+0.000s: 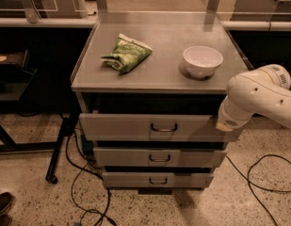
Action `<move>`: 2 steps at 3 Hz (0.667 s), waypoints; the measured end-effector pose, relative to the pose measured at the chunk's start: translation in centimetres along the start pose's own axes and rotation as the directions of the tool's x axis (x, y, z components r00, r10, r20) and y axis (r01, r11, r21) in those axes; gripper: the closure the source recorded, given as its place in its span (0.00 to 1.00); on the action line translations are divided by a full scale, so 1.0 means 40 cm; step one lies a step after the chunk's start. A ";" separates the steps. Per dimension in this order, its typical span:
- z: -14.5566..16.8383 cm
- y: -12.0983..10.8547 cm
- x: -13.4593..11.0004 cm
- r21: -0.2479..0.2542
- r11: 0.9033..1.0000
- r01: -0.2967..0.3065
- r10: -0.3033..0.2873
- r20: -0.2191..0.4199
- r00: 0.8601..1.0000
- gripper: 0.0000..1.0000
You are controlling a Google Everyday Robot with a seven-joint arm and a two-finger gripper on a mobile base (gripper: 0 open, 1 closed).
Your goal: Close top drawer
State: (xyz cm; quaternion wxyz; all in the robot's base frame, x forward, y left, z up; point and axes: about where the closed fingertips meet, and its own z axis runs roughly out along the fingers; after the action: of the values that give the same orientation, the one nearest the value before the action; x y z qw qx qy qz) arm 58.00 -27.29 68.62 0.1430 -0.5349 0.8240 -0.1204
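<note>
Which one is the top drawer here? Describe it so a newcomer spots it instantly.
Find the grey metal cabinet with a white bowl and green bag on top. The top drawer sits directly under that surface, pulled partly out, with the gripper at its right end. Its front is wider and taller than the middle drawer or bottom drawer.

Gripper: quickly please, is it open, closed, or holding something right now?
Gripper: cannot be told; it sits at the right end of the top drawer, mostly hidden behind the arm.
</note>
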 end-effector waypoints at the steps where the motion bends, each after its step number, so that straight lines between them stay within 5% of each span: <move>1: 0.026 -0.070 0.012 0.050 0.998 -0.046 0.047 -0.021 0.999 1.00; 2: 0.038 -0.086 0.027 0.072 0.995 -0.067 0.069 -0.027 0.997 1.00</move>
State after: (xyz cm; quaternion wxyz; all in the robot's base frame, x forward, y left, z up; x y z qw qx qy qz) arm 61.04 -29.72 68.30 0.1536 -0.4992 0.8390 -0.1526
